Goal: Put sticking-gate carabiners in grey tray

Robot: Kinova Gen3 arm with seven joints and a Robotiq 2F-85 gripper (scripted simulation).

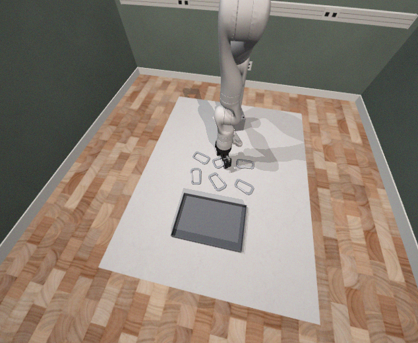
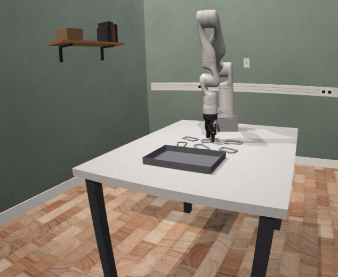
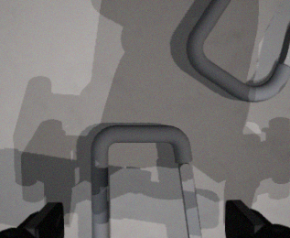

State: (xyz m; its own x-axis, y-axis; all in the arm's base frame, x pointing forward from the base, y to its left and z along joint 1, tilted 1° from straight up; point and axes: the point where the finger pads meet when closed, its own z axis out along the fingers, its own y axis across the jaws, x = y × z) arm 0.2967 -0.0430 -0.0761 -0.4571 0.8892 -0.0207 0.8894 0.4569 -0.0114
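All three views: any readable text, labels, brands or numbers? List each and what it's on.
None readable in any view.
Carabiners: no markings visible.
Grey tray: plain walls.
Arm and open gripper: no logo or label shows.
Books and box on the wall shelf: spines and faces too small to tell.
Wall rail: dark sockets only, no lettering.

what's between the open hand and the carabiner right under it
Nothing visible. The open hand hangs directly over the middle grey metal carabiner in the back row, dark fingertips straddling both sides; the neighbouring carabiner lies apart.
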